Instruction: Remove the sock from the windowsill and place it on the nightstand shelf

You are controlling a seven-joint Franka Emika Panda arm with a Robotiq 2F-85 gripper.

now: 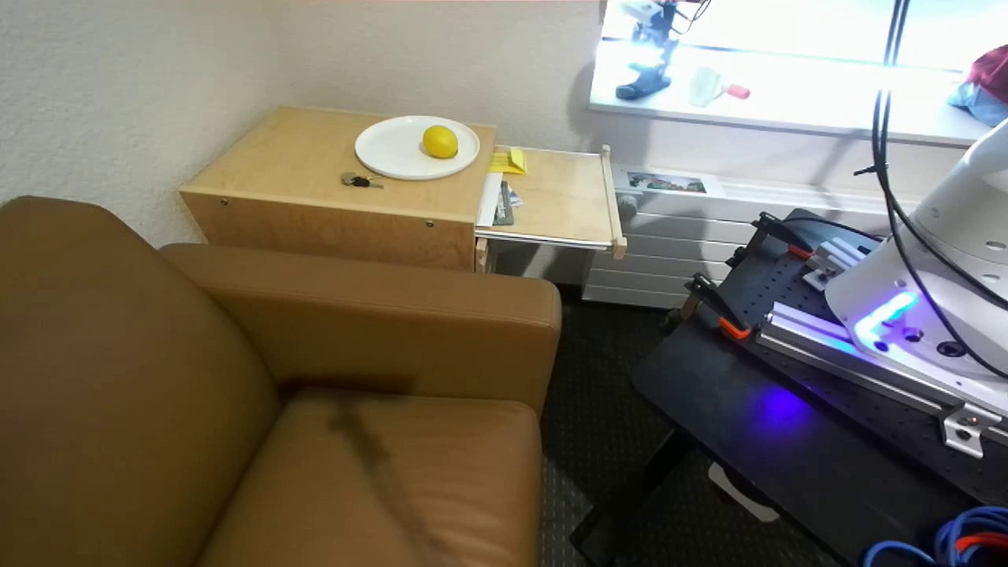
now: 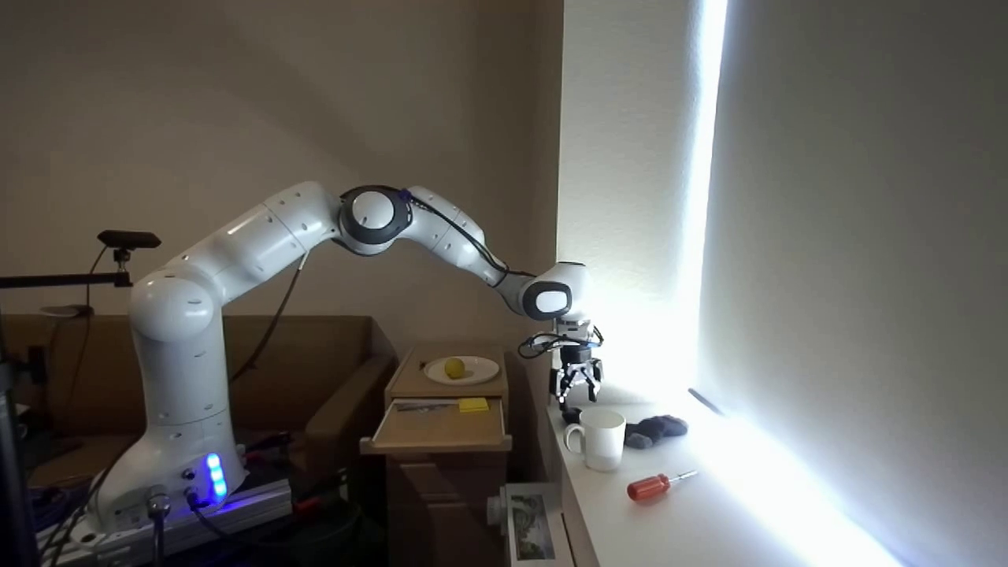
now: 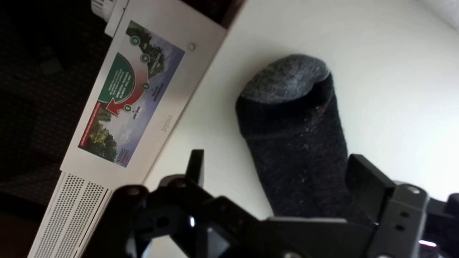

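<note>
Gaping wide, empty, the gripper (image 2: 578,398) hangs over the sock (image 3: 297,157) on the windowsill (image 2: 654,539). Lifting and placing look undone; in an exterior view the nightstand shelf (image 1: 563,193) is at the sock's seven o'clock.

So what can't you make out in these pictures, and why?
Sock: in the wrist view, the gripper hides its lower part; in an exterior view, the white mug hides some of it.
Picture label: its fine print is too small in the wrist view.
Windowsill: glare washes out much of it in an exterior view.
Arm: the picture's edges cut off much of it in an exterior view.
</note>
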